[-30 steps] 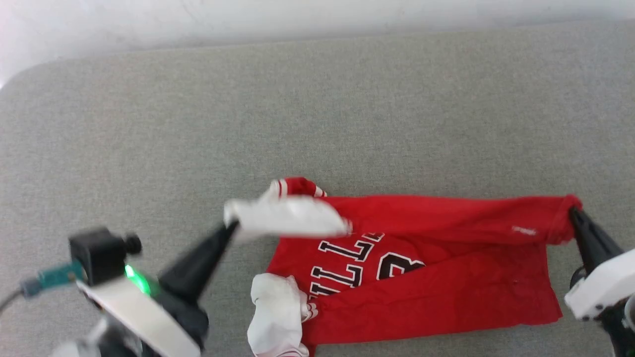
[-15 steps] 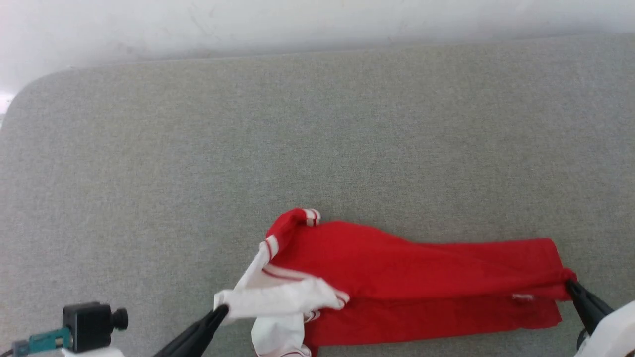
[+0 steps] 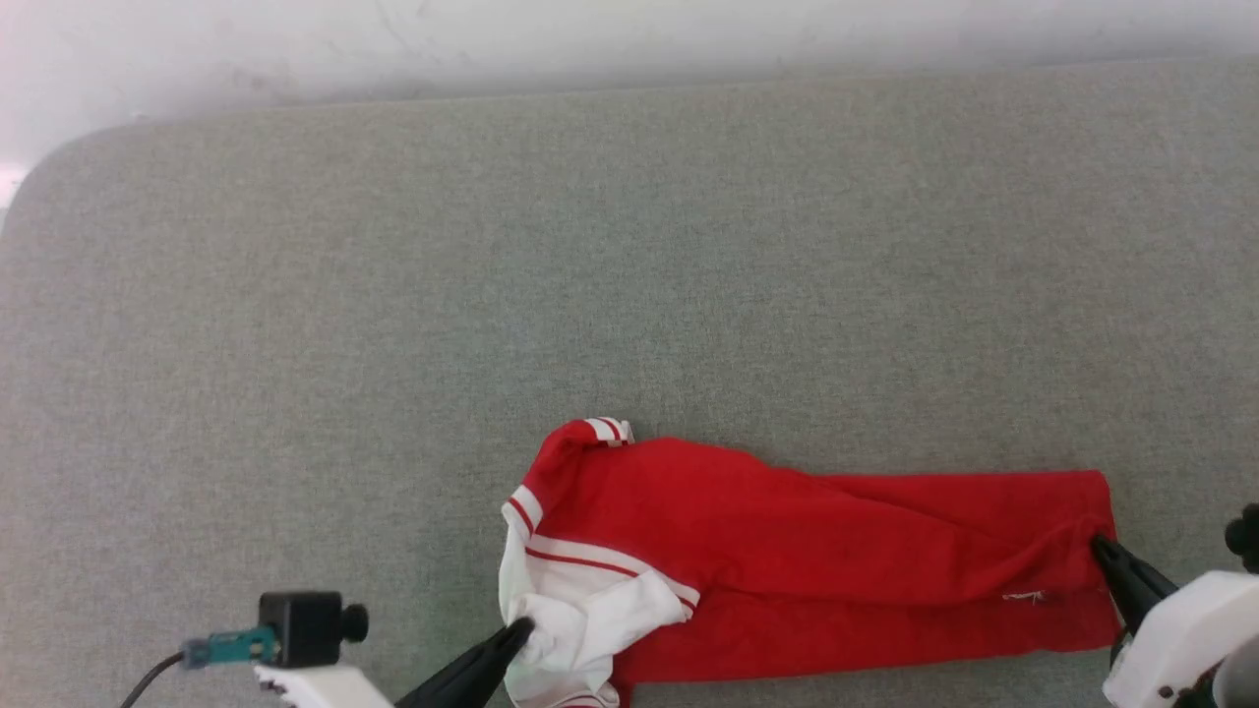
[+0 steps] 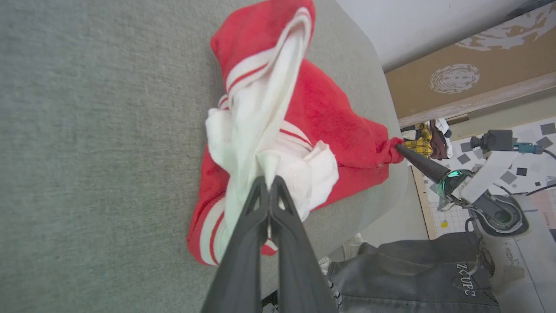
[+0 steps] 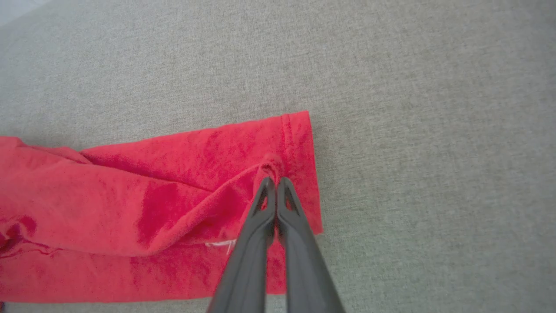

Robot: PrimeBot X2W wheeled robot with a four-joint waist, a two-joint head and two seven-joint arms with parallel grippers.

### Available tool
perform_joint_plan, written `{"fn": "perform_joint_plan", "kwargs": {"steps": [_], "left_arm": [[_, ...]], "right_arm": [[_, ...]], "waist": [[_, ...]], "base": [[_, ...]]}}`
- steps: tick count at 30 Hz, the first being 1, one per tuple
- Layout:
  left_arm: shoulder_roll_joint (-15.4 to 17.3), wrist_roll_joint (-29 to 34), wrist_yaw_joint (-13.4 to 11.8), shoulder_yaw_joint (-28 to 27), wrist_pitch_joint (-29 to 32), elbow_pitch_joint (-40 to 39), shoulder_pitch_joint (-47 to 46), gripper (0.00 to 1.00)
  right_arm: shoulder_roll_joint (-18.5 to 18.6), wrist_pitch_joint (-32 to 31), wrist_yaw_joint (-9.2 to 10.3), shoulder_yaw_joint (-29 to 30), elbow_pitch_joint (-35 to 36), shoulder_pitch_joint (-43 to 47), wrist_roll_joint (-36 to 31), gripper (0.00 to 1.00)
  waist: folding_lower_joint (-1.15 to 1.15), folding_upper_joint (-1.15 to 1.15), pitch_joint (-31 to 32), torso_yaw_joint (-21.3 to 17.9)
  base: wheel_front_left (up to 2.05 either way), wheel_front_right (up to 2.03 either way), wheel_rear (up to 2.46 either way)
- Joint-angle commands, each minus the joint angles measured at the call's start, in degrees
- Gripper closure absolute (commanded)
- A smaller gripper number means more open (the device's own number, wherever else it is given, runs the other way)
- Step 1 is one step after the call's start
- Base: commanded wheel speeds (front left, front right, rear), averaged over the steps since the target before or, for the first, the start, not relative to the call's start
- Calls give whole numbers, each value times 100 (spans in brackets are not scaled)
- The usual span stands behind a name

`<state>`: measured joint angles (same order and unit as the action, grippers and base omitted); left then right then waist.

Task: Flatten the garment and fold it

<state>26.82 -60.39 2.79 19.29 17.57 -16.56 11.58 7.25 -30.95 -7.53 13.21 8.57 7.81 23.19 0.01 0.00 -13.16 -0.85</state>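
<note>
Red jersey garment [image 3: 807, 531] lies folded lengthwise on the grey fabric surface [image 3: 590, 246], near the robot's side. At one end the left gripper [image 3: 523, 627] is clamped on the bunched white sleeve [image 3: 600, 615]; at the other, the right gripper [image 3: 1098, 543] pinches the red hem [image 3: 1102, 501], jaws tight together

Left gripper [image 4: 269, 178]: two long black fingers [image 4: 247, 243] tapering to slim points.
Right gripper [image 5: 276, 180]: matching dark pair — a narrow slot cut behind each tip.
Wrist camera [image 3: 300, 624]: small black box, round knob, teal plug [image 3: 226, 649], dark cable [image 3: 152, 678].
Casing [image 3: 1180, 629]: smooth white shell; green light [image 4: 451, 174] at the right gripper's base.
</note>
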Motion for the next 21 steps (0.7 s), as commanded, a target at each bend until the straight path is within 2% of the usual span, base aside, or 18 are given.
{"fn": "perform_joint_plan", "kwargs": {"steps": [1,10,11,12,13,14,21], "left_arm": [[-55,53,64,46,-12,110,-161,100],[-288,217,145,219,-68,1152,-745,100],[-305,253,152,218,-114,1223,-784,83],[-323,292,158,217,-171,1282,-814,56],[-343,326,162,210,-233,1330,-836,20],[-359,352,165,203,-286,1362,-850,0],[-407,528,117,0,-833,1071,-687,0]], "right_arm": [[0,58,4,-34,-35,-100,-36,100],[-27,158,4,-174,-471,-304,-135,100],[-38,167,4,-176,-515,-316,-142,81],[-49,167,4,-176,-557,-324,-142,63],[-58,166,4,-175,-587,-330,-145,34],[-66,168,4,-169,-605,-334,-150,0],[-92,180,4,-52,-228,-141,29,0]], "waist": [[-1,0,-55,-7],[-1,0,-162,-47],[-1,0,-161,-52],[-1,0,-158,-54],[-1,0,-155,-56],[-1,0,-148,-58],[-1,0,-18,-41]], "base": [[0,0,0],[0,0,0],[0,0,0],[0,0,0],[0,0,0],[0,0,0],[0,0,0]]}}
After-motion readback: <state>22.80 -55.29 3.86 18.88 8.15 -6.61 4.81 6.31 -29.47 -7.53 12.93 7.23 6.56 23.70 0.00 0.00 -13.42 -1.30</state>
